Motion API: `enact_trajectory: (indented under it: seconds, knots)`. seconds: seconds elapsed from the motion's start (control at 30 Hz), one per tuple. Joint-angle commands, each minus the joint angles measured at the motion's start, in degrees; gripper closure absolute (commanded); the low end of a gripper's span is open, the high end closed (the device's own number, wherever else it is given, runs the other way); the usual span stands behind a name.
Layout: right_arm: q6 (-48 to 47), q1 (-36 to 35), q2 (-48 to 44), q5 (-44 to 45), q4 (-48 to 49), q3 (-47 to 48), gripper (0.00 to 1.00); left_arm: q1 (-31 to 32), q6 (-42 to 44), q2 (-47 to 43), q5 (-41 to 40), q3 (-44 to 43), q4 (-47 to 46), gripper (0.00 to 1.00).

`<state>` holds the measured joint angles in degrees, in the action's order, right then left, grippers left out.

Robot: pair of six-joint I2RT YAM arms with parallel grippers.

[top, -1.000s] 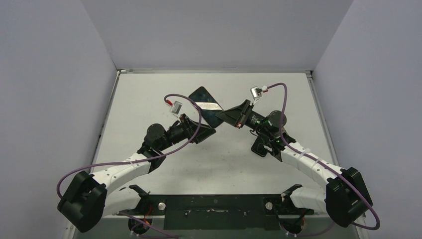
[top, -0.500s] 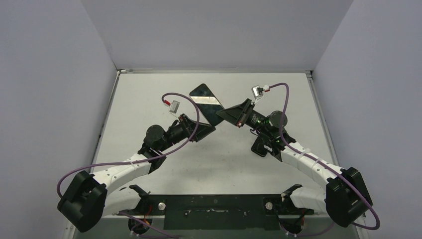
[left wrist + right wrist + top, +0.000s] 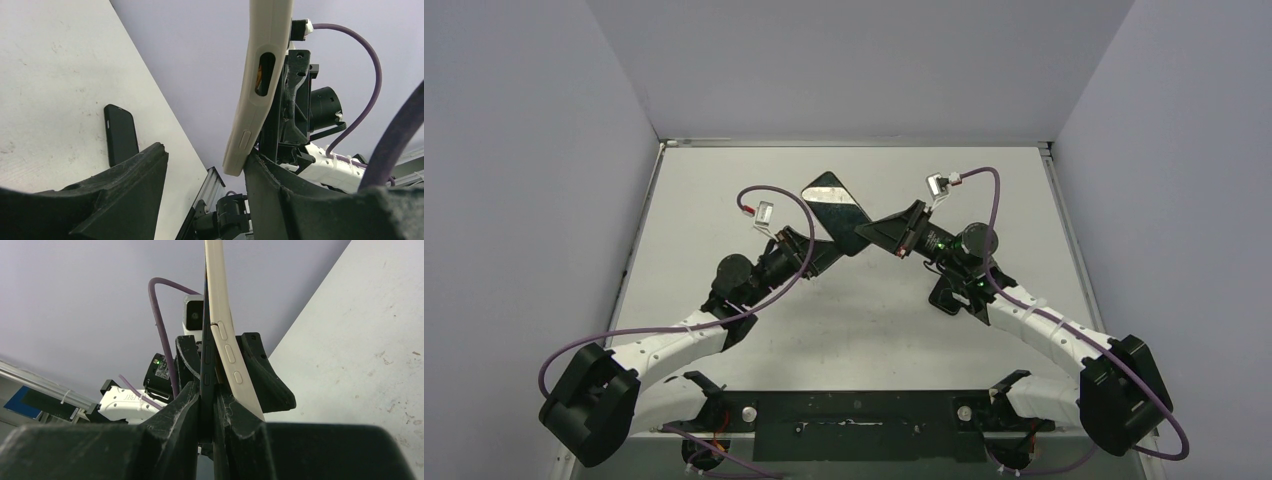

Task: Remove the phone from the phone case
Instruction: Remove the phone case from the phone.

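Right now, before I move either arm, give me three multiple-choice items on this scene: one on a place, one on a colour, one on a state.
1. Where is the phone?
A flat on the table
B held up in the air
C beside the arm bases

2. What colour is the case?
A red
B cream
C green

3. How is the right gripper?
A wide open
B out of view
C shut on the phone

Answers:
1 B, the top view shows it raised and tilted.
2 B, both wrist views show a cream edge.
3 C, its own camera shows the fingers pinching the phone's dark edge.
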<state>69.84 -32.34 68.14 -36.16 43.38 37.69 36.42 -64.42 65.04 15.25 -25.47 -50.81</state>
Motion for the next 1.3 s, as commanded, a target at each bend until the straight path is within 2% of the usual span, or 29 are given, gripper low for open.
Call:
enact_trajectory:
  seconds: [0.0, 0.23, 0.33, 0.63, 0.77, 0.93, 1.07, 1.27]
  knots:
    - [-0.89, -2.26, -0.05, -3.97, 3.82, 3.09, 1.00, -0.30, -0.67, -1.23, -3.85, -1.13, -5.35, 0.47]
    - [-1.34, -2.93, 0.43, -5.39, 3.03, 3.35, 1.00, -0.96, 1.12, -0.72, -2.85, -2.26, -8.05, 0.55]
    - [-2.04, -2.91, -0.05, -5.47, 1.39, 3.12, 1.00, -2.63, 1.12, -1.07, -2.23, -2.14, -8.49, 0.64]
    - [-3.61, -2.91, -0.93, -6.85, -0.83, 2.88, 1.00, -7.65, 1.40, -1.45, -0.62, -2.64, -6.85, 0.79]
    - [-4.30, -2.91, -0.55, -8.52, -1.99, 3.93, 1.00, -8.65, 2.99, -1.23, -0.58, -3.06, -6.12, 0.90]
    - [-6.00, -2.82, -1.05, -8.92, -5.82, 4.50, 1.00, -9.79, 10.08, -2.60, -1.47, -5.34, 2.12, 1.00]
    - [-6.12, -2.82, -1.33, -8.96, -6.26, 4.10, 1.00, -9.88, 18.42, -4.66, -6.08, -6.96, 10.32, 1.00]
    - [-6.29, -2.73, -1.76, -8.86, -6.65, 4.38, 1.00, -9.79, 26.43, -5.66, -12.23, -7.63, 15.88, 1.00]
